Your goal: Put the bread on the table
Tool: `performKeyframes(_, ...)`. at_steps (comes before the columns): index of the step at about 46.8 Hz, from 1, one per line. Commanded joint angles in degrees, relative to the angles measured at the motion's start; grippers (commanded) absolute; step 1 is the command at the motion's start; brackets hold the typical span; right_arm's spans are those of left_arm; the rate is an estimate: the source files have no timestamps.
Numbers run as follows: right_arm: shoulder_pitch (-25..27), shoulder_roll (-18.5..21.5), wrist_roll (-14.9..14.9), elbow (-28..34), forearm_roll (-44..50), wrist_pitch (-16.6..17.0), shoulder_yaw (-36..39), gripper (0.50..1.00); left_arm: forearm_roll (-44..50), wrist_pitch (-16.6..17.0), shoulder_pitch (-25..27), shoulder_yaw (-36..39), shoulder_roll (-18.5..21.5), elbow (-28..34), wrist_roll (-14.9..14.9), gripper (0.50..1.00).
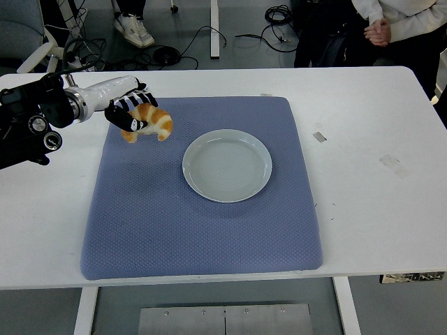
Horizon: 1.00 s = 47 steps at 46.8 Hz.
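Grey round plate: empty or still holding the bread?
Empty. The grey round plate shows bare; the orange croissant is in the left hand over the blue mat.

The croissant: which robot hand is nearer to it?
Left. The left hand grasps the croissant over the blue mat's far-left corner; the right hand is out of view.

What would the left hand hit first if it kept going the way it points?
Probably the plate: the left hand, shut on the bread, points right over the blue mat. Its height is unclear, so it might pass above.
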State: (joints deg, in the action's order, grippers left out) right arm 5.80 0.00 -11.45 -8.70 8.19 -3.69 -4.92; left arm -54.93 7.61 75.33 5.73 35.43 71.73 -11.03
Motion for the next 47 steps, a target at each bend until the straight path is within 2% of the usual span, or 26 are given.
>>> performKeyframes(1, 0.09, 0.0, 0.03, 0.0, -0.02, 0.0, 0.0, 1.0, -0.27, 0.03, -0.44, 0.07, 0.95, -0.01, 0.3, 0.604)
performKeyframes(18, 0.0, 0.0, 0.03, 0.0, -0.02, 0.0, 0.0, 1.0, -1.76, 0.56, -3.43, 0.25, 2.97, -0.63, 1.09, 0.605)
performKeyframes(47, 0.0, 0.0, 0.03, 0.0, -0.02, 0.0, 0.0, 1.0, -3.26, 1.53, -5.37, 0.16, 0.69, -2.21, 1.09, 0.628)
